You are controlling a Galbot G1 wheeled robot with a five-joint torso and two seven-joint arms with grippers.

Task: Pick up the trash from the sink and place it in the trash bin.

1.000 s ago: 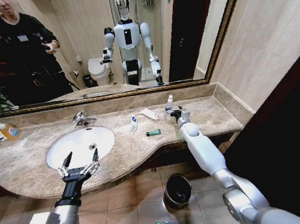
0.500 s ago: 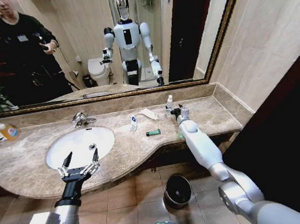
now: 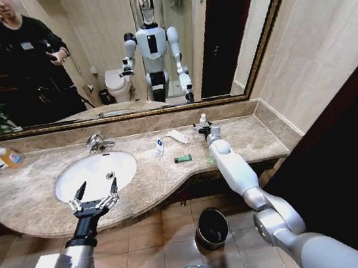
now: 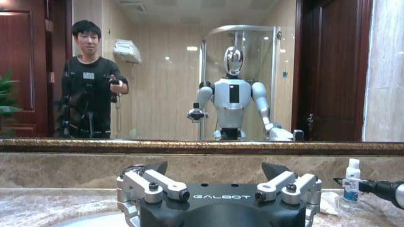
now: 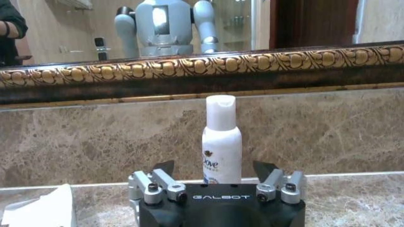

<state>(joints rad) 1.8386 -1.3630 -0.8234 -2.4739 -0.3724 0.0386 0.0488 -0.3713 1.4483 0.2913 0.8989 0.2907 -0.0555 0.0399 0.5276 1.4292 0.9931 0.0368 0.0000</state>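
The white oval sink (image 3: 124, 162) sits in the marble counter, with my left gripper (image 3: 93, 197) open above its front rim, fingers spread (image 4: 215, 168). My right gripper (image 3: 206, 131) is open at the back of the counter. A small upright white bottle with a blue label (image 5: 221, 142) stands between its open fingers. A second small bottle (image 3: 159, 146), a short green tube (image 3: 182, 158) and a flat white packet (image 3: 178, 136) lie on the counter right of the sink. The silver trash bin (image 3: 212, 227) stands on the floor below.
A chrome faucet (image 3: 98, 143) rises behind the basin. An orange-and-clear soap bottle (image 3: 10, 157) stands at the far left by a plant. The mirror and marble backsplash (image 5: 315, 132) close off the back. The counter ends at a wall on the right.
My right arm has reached farther toward the back wall, bringing its gripper up to the upright bottle. The left arm has not moved.
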